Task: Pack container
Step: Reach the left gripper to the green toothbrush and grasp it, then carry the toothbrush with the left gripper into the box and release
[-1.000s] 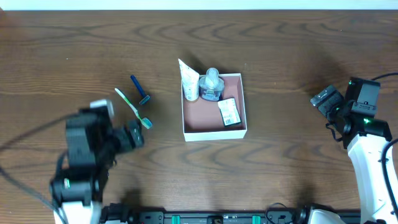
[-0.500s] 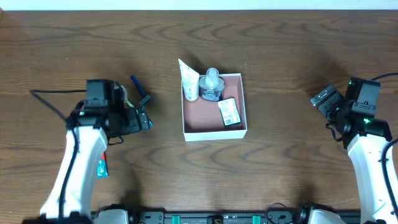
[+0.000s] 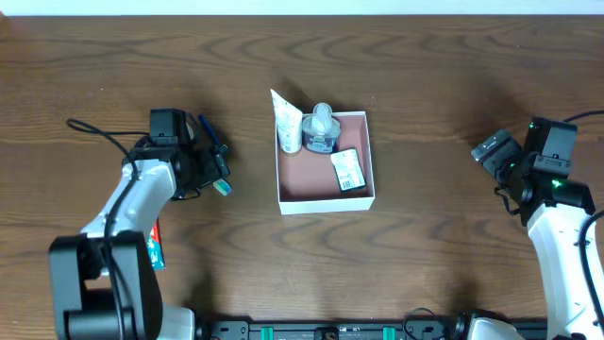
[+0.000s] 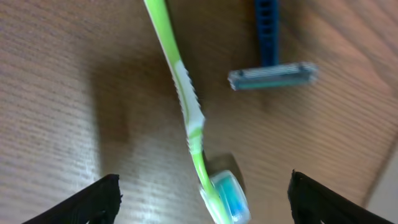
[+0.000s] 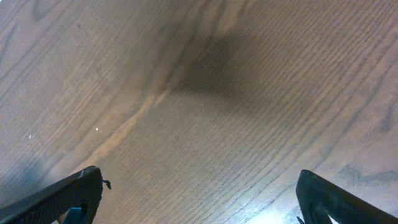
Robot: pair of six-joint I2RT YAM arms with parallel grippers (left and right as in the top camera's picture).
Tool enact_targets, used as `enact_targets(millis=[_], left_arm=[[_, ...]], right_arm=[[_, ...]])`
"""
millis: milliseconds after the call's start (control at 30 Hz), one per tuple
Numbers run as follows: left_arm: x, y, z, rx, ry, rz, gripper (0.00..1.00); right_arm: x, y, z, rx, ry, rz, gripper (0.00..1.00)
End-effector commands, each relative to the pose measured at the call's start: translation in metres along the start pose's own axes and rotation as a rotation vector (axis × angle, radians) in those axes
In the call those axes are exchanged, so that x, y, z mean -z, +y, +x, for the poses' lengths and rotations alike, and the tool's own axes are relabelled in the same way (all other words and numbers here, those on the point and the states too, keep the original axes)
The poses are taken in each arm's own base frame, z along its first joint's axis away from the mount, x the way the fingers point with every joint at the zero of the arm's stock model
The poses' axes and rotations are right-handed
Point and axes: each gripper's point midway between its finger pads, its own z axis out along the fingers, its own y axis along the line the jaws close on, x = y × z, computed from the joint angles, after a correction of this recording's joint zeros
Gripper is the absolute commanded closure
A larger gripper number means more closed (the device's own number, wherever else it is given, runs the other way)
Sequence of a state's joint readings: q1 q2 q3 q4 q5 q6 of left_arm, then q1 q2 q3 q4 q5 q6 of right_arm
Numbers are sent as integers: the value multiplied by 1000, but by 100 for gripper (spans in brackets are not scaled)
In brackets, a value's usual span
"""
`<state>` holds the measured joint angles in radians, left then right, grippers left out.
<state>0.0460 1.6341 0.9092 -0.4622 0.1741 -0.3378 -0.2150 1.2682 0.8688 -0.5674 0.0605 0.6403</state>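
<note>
The container point(image 3: 326, 200), a square white-walled box with a pinkish-brown floor, sits mid-table. It holds a white tube point(image 3: 287, 123), a clear bottle point(image 3: 321, 130) and a small labelled packet point(image 3: 347, 170). A green toothbrush with a blue head point(image 4: 189, 124) and a blue razor point(image 4: 268, 62) lie left of it. My left gripper point(image 3: 209, 172) is open above the toothbrush, which lies between its fingers in the left wrist view point(image 4: 202, 205). My right gripper point(image 3: 493, 151) is open and empty over bare wood at the far right.
A small red and teal item point(image 3: 156, 253) lies on the table near the front left, beside my left arm. The table is dark brown wood. A cable trails from the left arm.
My left arm has swung from the front left up and right, bringing its gripper over the toothbrush and razor. The right arm has not moved.
</note>
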Motion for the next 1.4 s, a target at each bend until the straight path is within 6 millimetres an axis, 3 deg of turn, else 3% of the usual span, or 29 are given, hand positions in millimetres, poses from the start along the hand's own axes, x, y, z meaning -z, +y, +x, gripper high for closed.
enact_targets(millis=[0, 100, 200, 400, 567, 800, 1000, 1100, 1200, 1367], left_arm=[[-9, 15, -4, 39, -7, -77, 16], [-16, 26, -3, 39, -7, -137, 17], [-21, 34, -3, 39, -4, -180, 25], [-26, 39, -5, 37, -11, -202, 36], [-26, 39, -4, 37, -8, -202, 66], [-25, 41, 1, 37, 14, -212, 91], [-19, 40, 4, 2, 31, -212, 94], [-4, 31, -2, -69, 26, -182, 94], [25, 18, -19, -81, -34, -146, 94], [94, -55, -38, -321, -179, 135, 94]], right_arm=[[3, -1, -7, -16, -20, 4, 1], [3, -1, -7, -16, -20, 4, 1], [3, 0, -7, -16, -20, 4, 1], [3, -1, -7, -16, -20, 4, 1], [3, -1, -7, -16, -20, 4, 1], [3, 0, -7, -16, -20, 4, 1], [3, -1, -7, -16, -20, 4, 1], [3, 0, -7, -16, -20, 4, 1], [3, 0, -7, -16, -20, 4, 1], [3, -1, -7, -16, -20, 4, 1]])
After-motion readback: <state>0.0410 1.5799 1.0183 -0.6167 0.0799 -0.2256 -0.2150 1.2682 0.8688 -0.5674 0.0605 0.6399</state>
